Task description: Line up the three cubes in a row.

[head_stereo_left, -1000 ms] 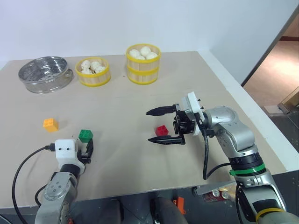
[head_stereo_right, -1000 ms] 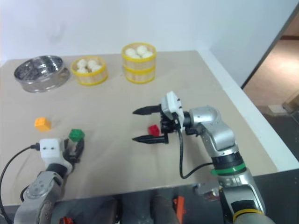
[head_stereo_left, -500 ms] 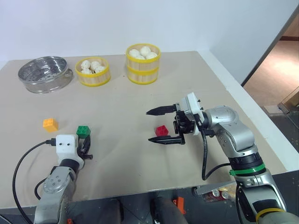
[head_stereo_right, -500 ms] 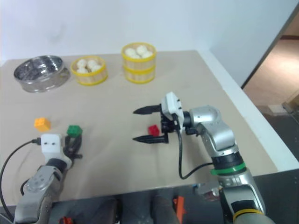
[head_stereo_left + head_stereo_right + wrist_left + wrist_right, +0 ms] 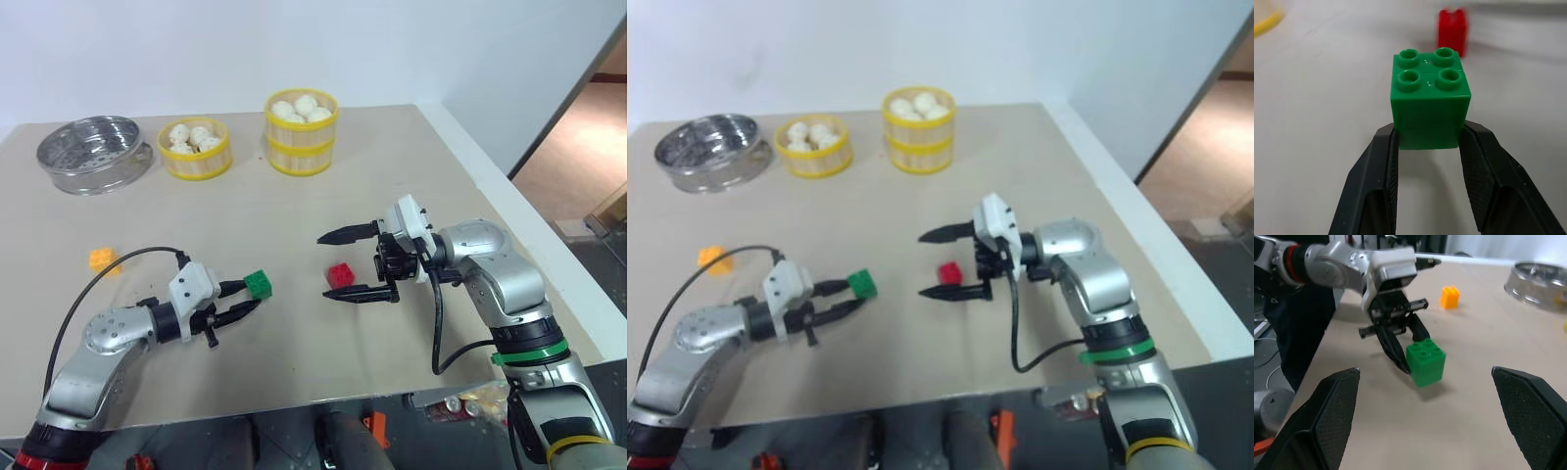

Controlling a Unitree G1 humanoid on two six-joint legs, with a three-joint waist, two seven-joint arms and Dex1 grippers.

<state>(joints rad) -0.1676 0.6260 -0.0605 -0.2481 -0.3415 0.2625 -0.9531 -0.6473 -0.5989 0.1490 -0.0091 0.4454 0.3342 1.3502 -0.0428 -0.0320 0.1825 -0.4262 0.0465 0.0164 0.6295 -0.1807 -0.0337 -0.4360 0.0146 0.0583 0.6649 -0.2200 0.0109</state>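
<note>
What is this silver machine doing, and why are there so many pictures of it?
It is a robot with two arms. Two pictures come from cameras in its head, and two close-ups come from cameras on its wrists. Its left gripper pinches a small green studded plastic block. Its right gripper is open above a small red studded block on the beige table. A small orange-yellow block, two yellow baskets of white buns and a round metal steamer sit there too.
</note>
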